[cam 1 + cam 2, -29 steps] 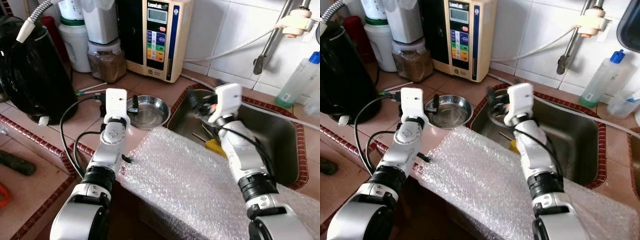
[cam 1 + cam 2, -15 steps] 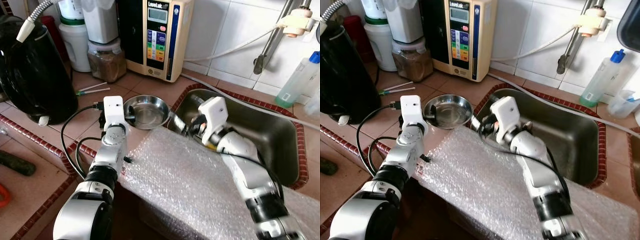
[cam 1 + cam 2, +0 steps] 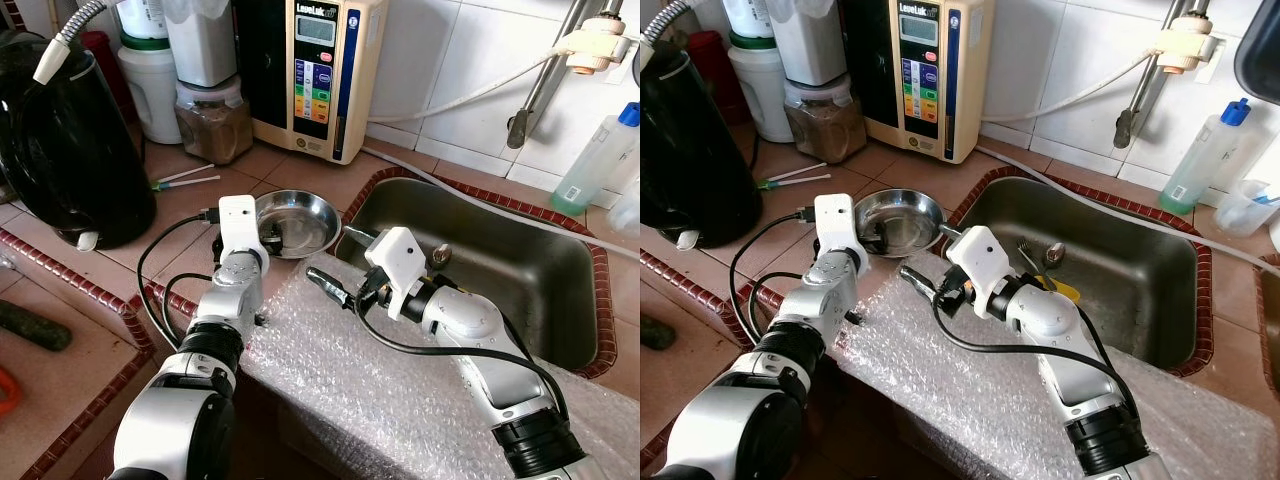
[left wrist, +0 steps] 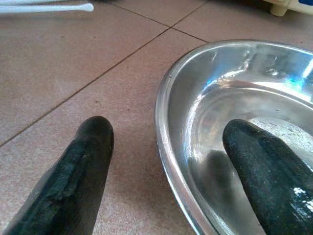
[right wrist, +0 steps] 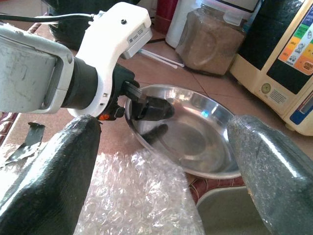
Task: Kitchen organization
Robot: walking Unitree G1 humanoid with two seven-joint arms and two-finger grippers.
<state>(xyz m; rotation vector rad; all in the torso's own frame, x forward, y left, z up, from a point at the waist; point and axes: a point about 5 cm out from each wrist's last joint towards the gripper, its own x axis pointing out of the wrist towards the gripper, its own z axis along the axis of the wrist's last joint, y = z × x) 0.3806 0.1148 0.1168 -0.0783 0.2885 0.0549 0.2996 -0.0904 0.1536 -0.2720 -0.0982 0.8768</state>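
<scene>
A shallow steel bowl (image 3: 300, 222) sits on the tiled counter just left of the sink (image 3: 530, 262). My left gripper (image 3: 266, 237) is open at the bowl's near-left rim, with one finger (image 4: 269, 171) inside the bowl (image 4: 230, 98) and the other finger (image 4: 73, 181) on the tile outside. My right gripper (image 3: 340, 260) is wide open and empty, low over the far edge of the bubble wrap (image 3: 380, 380), pointing at the bowl (image 5: 195, 132) from its right. A spoon (image 3: 1052, 252) and a yellow item (image 3: 1062, 291) lie in the sink.
A black kettle (image 3: 60, 140) stands at the left, a jar of brown powder (image 3: 212, 120) and a water purifier (image 3: 310, 70) behind the bowl. Two white sticks (image 3: 185, 178) lie on the tiles. A clear bottle (image 3: 595, 160) stands at the far right by the tap pipe.
My right gripper has swung out of the sink to the left, over the bubble wrap toward the bowl. My left gripper has edged onto the bowl's rim.
</scene>
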